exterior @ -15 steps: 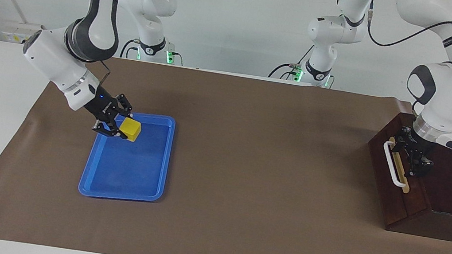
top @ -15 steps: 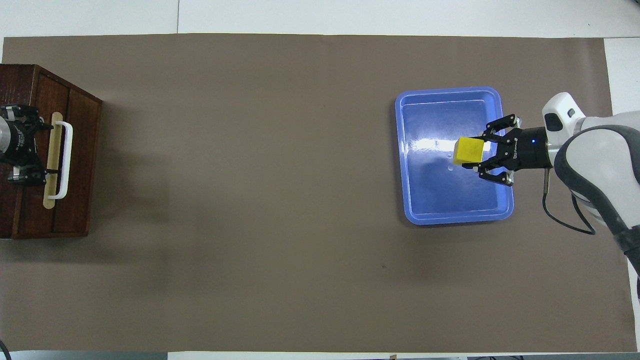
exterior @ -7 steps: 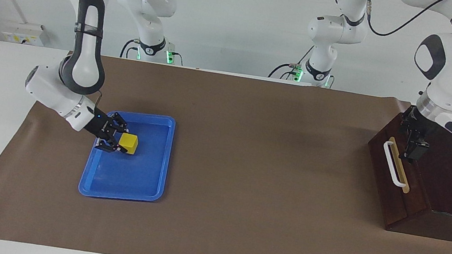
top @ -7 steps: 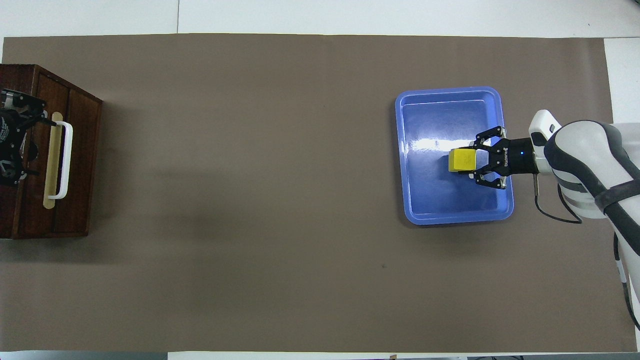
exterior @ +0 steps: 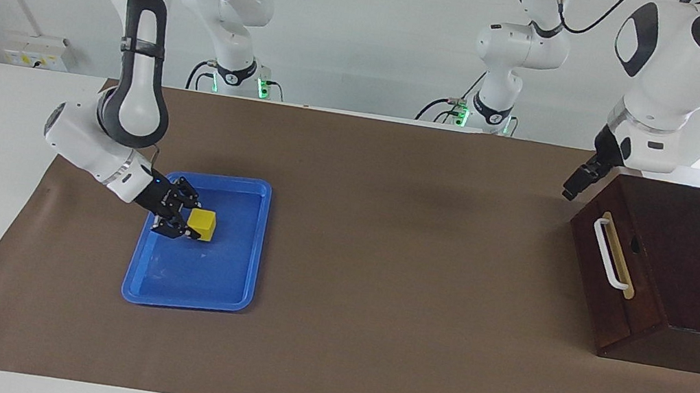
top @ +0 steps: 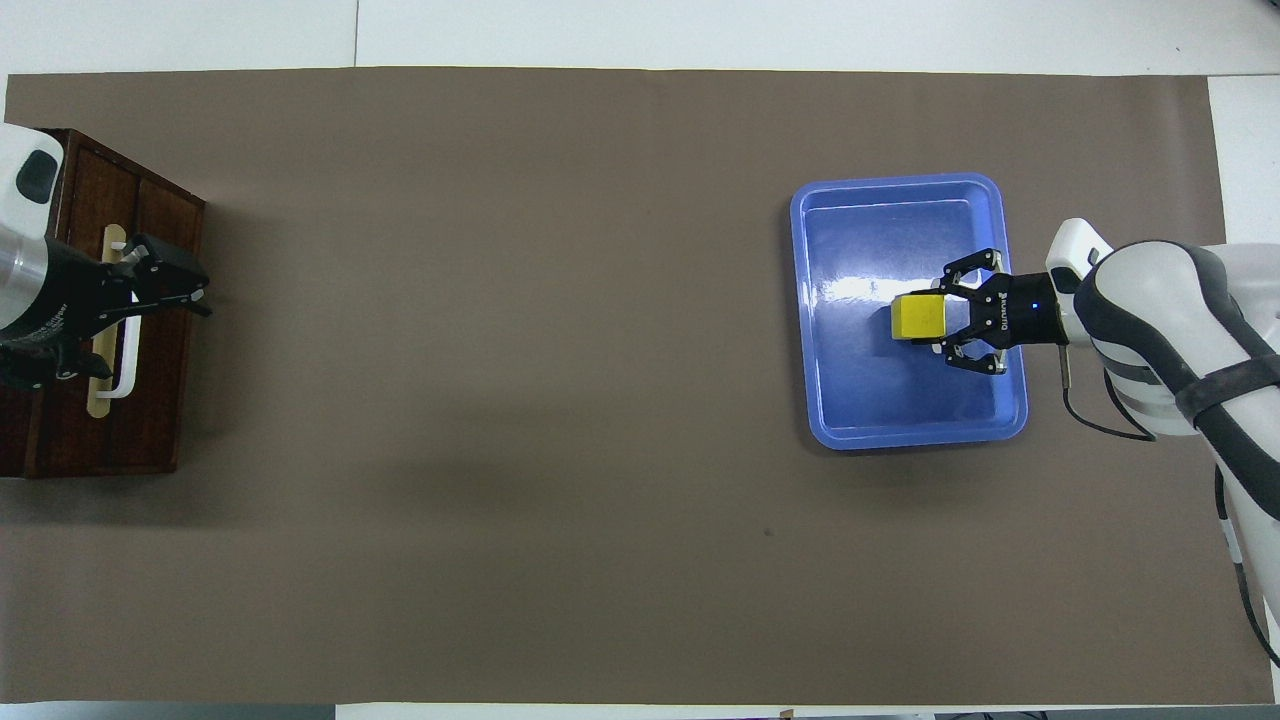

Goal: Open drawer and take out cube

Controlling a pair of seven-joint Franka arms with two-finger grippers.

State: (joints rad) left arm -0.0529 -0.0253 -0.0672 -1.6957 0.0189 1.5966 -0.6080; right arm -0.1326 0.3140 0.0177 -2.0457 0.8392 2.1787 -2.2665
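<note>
At the left of the facing view: blue tray on the brown mat. Cube, yellow, sits low in the tray's upper half, apparently on the tray floor. Right gripper, reaching down from the upper left, is clamped on the cube from the side, one finger above and one below in the frame. At the right edge: dark wood box with drawer pushed in flush, white handle untouched. Left gripper hangs in the air at the box's upper left corner, clear of the handle; whether its fingers are apart or together cannot be told here.

At the right of the overhead view: tray, cube at mid-height, right gripper entering from the right, its fingers closed against the cube's upper and lower faces. At the left edge: box, handle, left gripper overlapping the drawer front; finger gap again unreadable.

Step in hand, as judged: setting the cube down in the tray. To do it well, part the fingers only once the cube rests flat, open evenly so neither finger drags it, then draw back along the approach line before lifting. Left arm is best kept clear of the box.
</note>
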